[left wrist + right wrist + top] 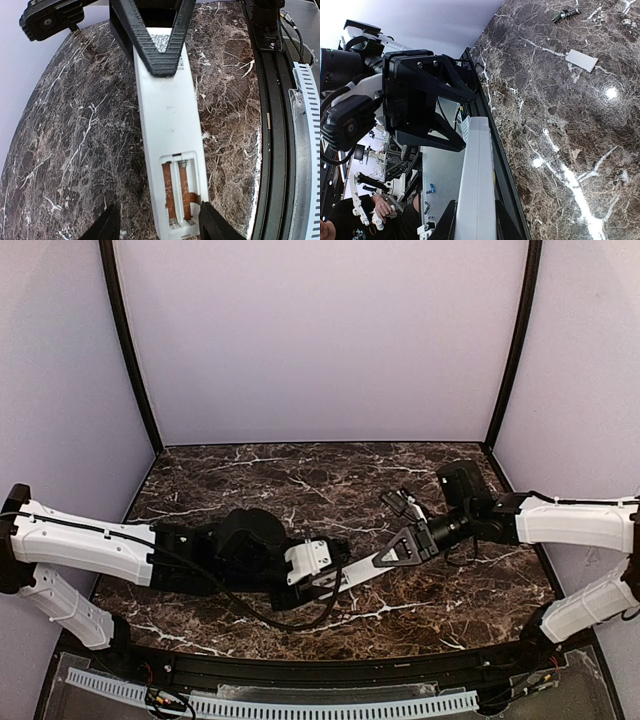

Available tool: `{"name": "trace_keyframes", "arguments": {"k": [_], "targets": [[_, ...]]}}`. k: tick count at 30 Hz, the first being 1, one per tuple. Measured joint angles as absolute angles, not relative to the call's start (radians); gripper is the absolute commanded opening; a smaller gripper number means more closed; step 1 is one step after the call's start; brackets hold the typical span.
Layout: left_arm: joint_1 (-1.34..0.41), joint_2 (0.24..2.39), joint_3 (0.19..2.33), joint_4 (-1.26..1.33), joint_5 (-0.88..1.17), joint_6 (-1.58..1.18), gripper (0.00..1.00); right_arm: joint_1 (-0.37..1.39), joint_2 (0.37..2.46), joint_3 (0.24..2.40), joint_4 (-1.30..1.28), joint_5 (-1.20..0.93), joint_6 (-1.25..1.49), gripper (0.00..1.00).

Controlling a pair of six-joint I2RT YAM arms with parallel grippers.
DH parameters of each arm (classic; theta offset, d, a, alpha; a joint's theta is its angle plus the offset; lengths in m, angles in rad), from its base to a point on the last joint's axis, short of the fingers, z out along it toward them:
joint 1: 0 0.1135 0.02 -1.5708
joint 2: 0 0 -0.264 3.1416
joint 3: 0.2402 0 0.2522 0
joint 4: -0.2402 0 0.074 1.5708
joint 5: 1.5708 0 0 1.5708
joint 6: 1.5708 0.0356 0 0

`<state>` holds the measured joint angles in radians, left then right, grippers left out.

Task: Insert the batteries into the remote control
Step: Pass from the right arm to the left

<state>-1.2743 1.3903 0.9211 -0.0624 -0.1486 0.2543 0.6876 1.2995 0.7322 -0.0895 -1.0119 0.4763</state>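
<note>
The right pincer clenches the remote control (169, 125) at one end, lifted over the counter (250, 480) near its front edge; the left pincer (322, 585) is open around the other end. Its battery bay (180, 192) lies open and empty. If the right arm moves unevenly, the slim bar could twist free and drop.

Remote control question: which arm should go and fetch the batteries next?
Probably right. A small dark item, possibly a battery, lies far off on the counter; the left pincer is open around the remote control at its open, empty battery compartment and could steady it.
</note>
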Motion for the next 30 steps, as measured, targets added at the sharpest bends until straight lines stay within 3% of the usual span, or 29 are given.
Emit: {"name": "trace_keyframes", "arguments": {"k": [14,25,27,30], "targets": [[-1.338,1.552,1.028,-0.13,-0.242,0.28,0.59,0.692,1.359,0.729,-0.069,-1.019,0.477,0.0],[-1.341,1.596,1.061,-0.16,-0.327,0.224,0.33,0.693,1.399,0.729,-0.041,-1.013,0.484,0.0],[-1.341,1.6,1.063,-0.163,-0.336,0.215,0.28,0.693,1.405,0.729,-0.032,-1.008,0.485,0.08],[-1.343,1.603,1.065,-0.168,-0.35,0.194,0.22,0.693,1.407,0.729,-0.029,-1.008,0.488,0.34]]}}
